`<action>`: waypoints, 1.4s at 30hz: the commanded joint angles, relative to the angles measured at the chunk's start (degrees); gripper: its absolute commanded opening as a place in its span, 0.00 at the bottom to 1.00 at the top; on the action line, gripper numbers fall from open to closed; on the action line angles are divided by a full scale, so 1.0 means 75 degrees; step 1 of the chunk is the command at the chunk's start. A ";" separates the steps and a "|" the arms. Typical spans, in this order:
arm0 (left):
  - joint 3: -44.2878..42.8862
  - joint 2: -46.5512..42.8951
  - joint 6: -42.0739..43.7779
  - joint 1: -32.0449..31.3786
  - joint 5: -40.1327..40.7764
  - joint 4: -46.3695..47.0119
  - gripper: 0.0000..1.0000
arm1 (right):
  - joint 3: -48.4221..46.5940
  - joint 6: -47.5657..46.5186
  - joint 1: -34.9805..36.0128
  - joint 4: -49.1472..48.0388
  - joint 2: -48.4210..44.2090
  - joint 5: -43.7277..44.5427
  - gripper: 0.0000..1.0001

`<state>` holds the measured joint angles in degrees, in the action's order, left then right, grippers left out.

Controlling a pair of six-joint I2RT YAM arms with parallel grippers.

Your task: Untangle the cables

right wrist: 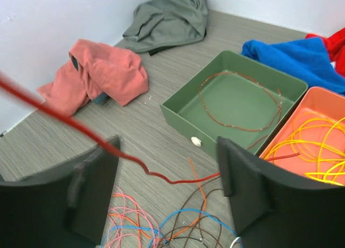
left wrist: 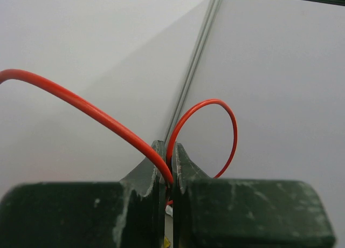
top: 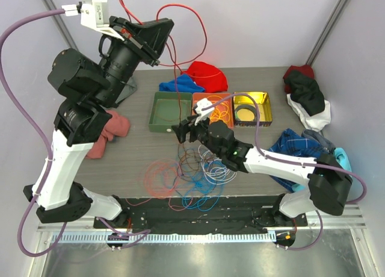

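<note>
Pose: left tool (left wrist: 166, 153) raised high, pinching red cable (left wrist: 97, 114); right tool (right wrist: 168, 151) low, spread.

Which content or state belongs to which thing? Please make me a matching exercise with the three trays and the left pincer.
Things:
1. green tray
2. orange tray
3. yellow tray
4. left pincer

Content or state:
A. holds a black ring
B. shut on the red cable
C. holds yellow cables
D. holds a brown cable loop

Pairs: 1-D, 2-C, 3-A, 4-B
</note>
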<state>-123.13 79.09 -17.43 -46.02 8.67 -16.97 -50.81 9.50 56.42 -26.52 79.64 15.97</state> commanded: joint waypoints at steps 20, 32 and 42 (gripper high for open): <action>0.4682 -0.3138 -0.0418 -0.0016 0.0450 0.1782 0.00 | -0.4200 0.1956 -0.1968 0.4282 -0.0635 0.0344 0.01; 0.7791 -0.4311 -0.0441 -0.0016 -0.0370 0.3222 0.00 | -0.6948 0.2776 -0.1968 0.6524 -0.0048 -0.1259 0.01; 0.8799 -0.4218 -0.0406 -0.0016 -0.0827 0.4090 0.00 | -0.7464 0.3280 -0.1968 0.7192 -0.0200 -0.2444 0.01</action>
<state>-58.11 47.51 -20.60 -46.02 5.08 5.63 -102.56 31.77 41.52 26.09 78.89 3.60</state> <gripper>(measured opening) 0.053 0.058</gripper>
